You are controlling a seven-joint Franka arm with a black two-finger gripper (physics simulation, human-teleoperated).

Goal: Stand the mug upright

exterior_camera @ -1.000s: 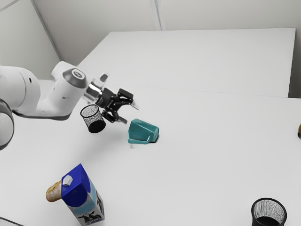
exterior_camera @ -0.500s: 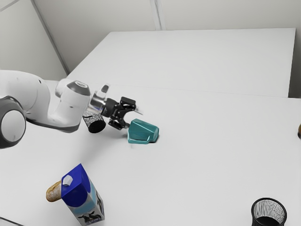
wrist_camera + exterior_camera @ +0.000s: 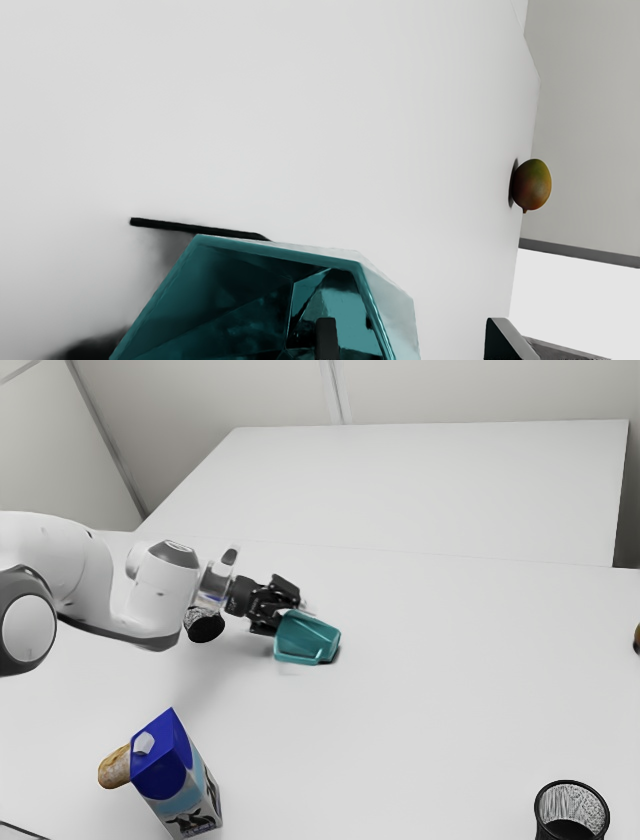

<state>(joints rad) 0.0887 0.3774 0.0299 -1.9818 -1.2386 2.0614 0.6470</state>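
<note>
The teal mug [image 3: 308, 640] lies on its side on the table, its mouth toward the hand. At that mouth is my gripper [image 3: 292, 614], open, at the end of the arm reaching in from the exterior view's left. The wrist view looks into the hollow of the mug [image 3: 225, 300]. There one finger of my gripper [image 3: 411, 340] overlaps the mouth while the other stands outside the wall, with a gap beside it. The mug hides part of the fingers in the exterior view.
A black mesh cup [image 3: 204, 625] is partly covered by the arm. Toward the exterior view's bottom stand a blue milk carton [image 3: 178, 775], with a brown bread-like item [image 3: 115, 768] beside it, and another mesh cup [image 3: 571, 815]. A mango [image 3: 533, 184] rests near the table's far edge [image 3: 532, 120].
My hand has advanced toward the exterior view's right and slightly down, reaching the mug's mouth. The mug has shifted a little to that view's right, and the arm covers more of the nearby mesh cup.
</note>
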